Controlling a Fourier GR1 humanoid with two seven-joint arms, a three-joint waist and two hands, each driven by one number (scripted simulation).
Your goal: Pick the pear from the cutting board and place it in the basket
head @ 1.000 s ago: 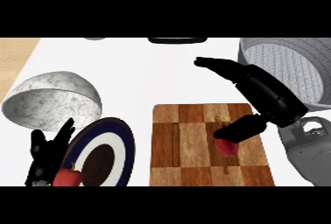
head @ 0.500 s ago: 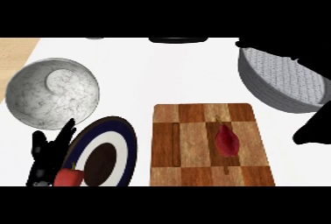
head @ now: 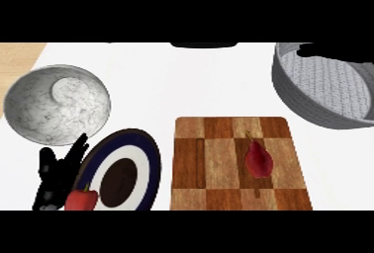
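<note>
A dark red pear lies on the right half of the wooden cutting board, with nothing touching it. The grey woven basket stands at the upper right, beyond the board. A black shape over the basket's far rim is my right hand; most of it is cut off by the view's edge. My left hand rests at the lower left beside a plate, fingers straight and pointing up, holding nothing.
A marbled grey bowl sits at the left. Below it is a blue-rimmed plate with a dark centre and a red pepper at its lower left edge. A dark object lies at the counter's far edge.
My right hand was on the pear a second ago; it has since lifted off and moved up to the far right over the basket. The pear stays on the board.
</note>
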